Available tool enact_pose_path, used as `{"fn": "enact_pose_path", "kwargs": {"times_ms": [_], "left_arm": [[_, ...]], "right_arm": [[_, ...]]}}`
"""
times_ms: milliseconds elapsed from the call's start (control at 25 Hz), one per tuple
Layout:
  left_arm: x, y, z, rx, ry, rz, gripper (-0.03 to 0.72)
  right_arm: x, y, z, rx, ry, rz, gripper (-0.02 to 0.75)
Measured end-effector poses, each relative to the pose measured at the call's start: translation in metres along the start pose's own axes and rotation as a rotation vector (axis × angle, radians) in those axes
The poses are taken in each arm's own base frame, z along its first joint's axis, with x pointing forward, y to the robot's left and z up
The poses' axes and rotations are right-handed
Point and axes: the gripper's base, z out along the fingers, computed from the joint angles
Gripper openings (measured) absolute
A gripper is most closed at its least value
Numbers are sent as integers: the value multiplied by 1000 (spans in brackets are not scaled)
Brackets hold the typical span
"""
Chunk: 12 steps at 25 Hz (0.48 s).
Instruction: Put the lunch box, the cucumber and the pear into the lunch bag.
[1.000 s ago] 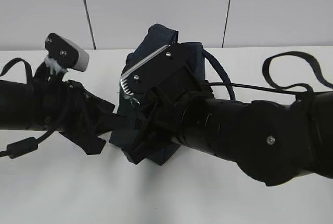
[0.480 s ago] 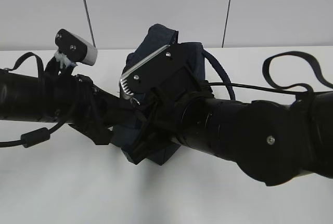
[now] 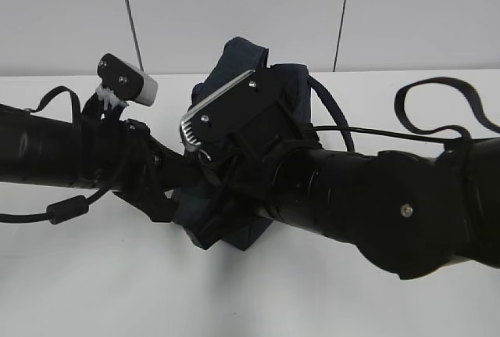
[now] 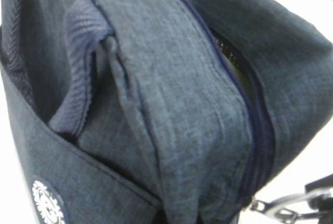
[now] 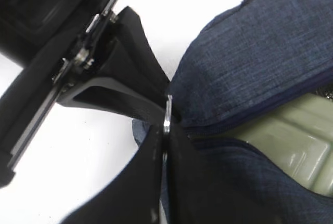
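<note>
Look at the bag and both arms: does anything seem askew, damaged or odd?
Nothing looks damaged or spilled. The lunch bag sits bunched and tilted between the arms, its zipper partly open, showing the lunch box lid inside. The right end effector is closed on the silver ring pull.

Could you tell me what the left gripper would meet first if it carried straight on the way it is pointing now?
Most likely the lunch bag: its navy fabric fills the left wrist view directly ahead, with the partly open zipper to one side. The left gripper's fingers are not visible, so depth is uncertain.
</note>
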Motion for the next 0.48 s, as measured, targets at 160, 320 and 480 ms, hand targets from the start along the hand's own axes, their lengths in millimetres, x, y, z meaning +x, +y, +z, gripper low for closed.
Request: {"fn": "enact_pose_path", "kwargs": {"times_ms": [160, 320, 480], "left_arm": [[0, 0, 0, 2, 0, 0, -3], [4, -2, 0, 13, 6, -6, -6], [13, -9, -3, 39, 21, -22, -6]], "right_arm": [[-2, -1, -2, 4, -11, 6, 6], [-12, -6, -7, 20, -42, 25, 6], [-26, -12, -8, 44, -68, 20, 6]]}}
